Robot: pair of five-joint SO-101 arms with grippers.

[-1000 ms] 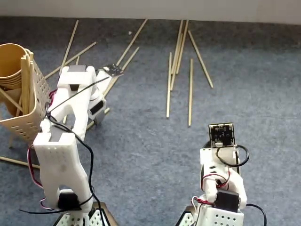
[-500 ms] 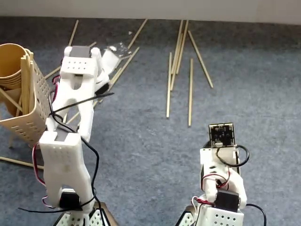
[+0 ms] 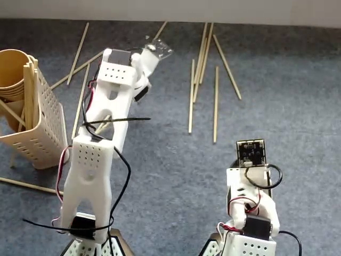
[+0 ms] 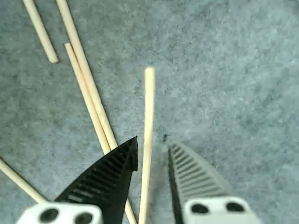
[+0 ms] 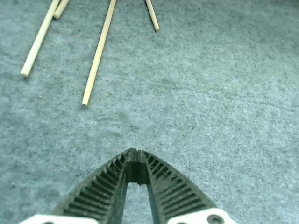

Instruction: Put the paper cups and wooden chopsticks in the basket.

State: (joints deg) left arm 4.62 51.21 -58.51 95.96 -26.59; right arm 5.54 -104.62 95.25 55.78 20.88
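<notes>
The left gripper (image 4: 152,143) hung low over the grey carpeted bench (image 3: 165,176) near its far edge. Its fingers were spread either side of one pale wooden chopstick (image 4: 148,107) that lay flat. The right gripper (image 5: 137,156) sat nearer the arms' bases, fingers pressed together on nothing. More loose wooden chopsticks (image 3: 216,101) lay scattered across the far half. The cream perforated basket (image 3: 48,117) stood at the left, holding stacked tan paper cups (image 3: 13,72) and several chopsticks.

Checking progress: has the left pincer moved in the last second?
Yes. The left pincer has moved away from the basket, farther out and to the right.
</notes>
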